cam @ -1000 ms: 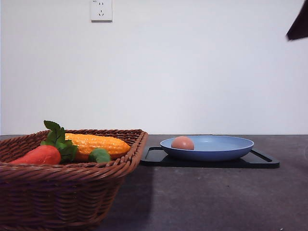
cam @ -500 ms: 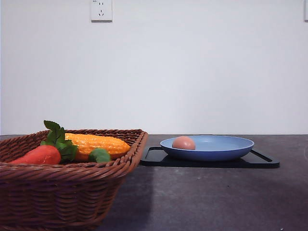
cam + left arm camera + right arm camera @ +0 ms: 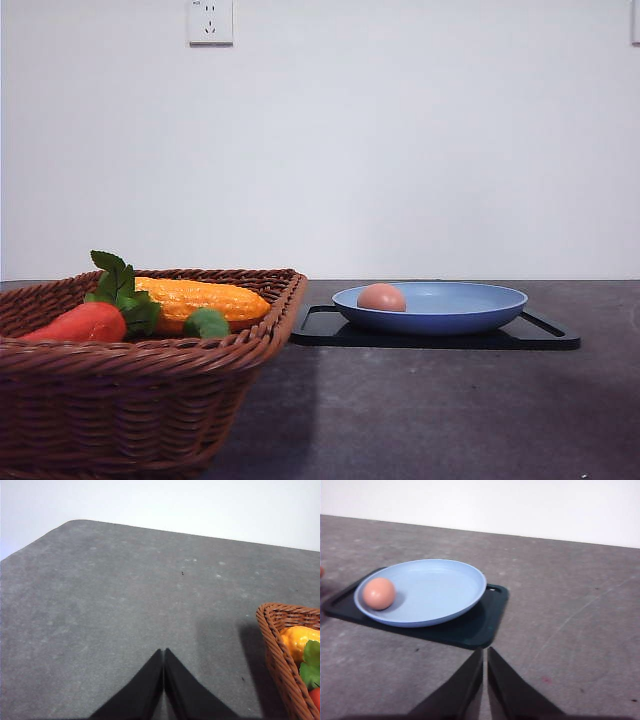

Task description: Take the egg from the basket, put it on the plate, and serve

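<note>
Front, left wrist and right wrist views of the serving stage. The egg (image 3: pixel 381 297) lies inside the plate (image 3: pixel 470 305), against the part of the rim nearest the basket (image 3: pixel 150 400); the plate rests on a black tray (image 3: pixel 545 338), which sits just beside the basket's corner. The basket holds a carrot (image 3: pixel 80 322), a yellow corn cob (image 3: pixel 205 298) and a small green vegetable (image 3: pixel 207 323), but no egg.

Governing relation: in the right wrist view the right gripper (image 3: pixel 485 652) has its fingers pressed together, holding nothing, its tips just short of the tray's near edge (image 3: pixel 470 637); the plate (image 3: pixel 445 587) lies ahead of it, and the egg (image 3: pixel 379 593) sits on the far side of the plate from the tips. The left gripper (image 3: pixel 164 652), likewise closed and empty, hangs over bare table beside the basket's outer wall (image 3: pixel 280 650), away from the plate. The right arm is judged the nearer for any serving move. The egg's long axis cannot be read; it appears nearly round.

Change from the earlier frame: one second ago a dark arm part occupied the upper right corner of the front view; it has since gone. Egg, plate, tray and basket are unmoved.
</note>
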`<action>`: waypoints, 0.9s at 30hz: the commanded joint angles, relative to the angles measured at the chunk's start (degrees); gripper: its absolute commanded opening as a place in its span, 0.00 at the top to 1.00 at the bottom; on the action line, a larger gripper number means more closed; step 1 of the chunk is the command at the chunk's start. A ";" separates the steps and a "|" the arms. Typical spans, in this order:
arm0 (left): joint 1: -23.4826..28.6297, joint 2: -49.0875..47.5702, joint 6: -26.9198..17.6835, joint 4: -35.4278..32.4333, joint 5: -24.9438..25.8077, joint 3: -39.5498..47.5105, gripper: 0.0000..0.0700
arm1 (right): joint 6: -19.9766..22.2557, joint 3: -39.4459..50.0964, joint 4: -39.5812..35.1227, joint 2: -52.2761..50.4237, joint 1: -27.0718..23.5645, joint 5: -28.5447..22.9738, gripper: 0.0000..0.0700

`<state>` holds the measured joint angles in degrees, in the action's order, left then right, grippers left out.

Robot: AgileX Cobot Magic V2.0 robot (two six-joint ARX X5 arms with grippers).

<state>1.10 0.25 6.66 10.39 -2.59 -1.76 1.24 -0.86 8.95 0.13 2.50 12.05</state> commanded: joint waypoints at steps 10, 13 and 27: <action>0.13 -0.09 -0.09 0.22 0.20 1.60 1.00 | -1.19 0.39 0.09 0.08 0.00 -0.15 1.00; 0.13 -0.09 -0.09 0.22 0.20 1.60 1.00 | -1.21 0.39 0.09 0.08 0.00 -0.15 1.00; 0.13 -0.09 -0.09 0.22 0.20 1.60 1.00 | -1.21 0.39 0.09 0.08 0.00 -0.13 1.00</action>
<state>1.10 0.25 6.66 10.39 -2.59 -1.76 1.00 -0.86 8.93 0.14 2.50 11.92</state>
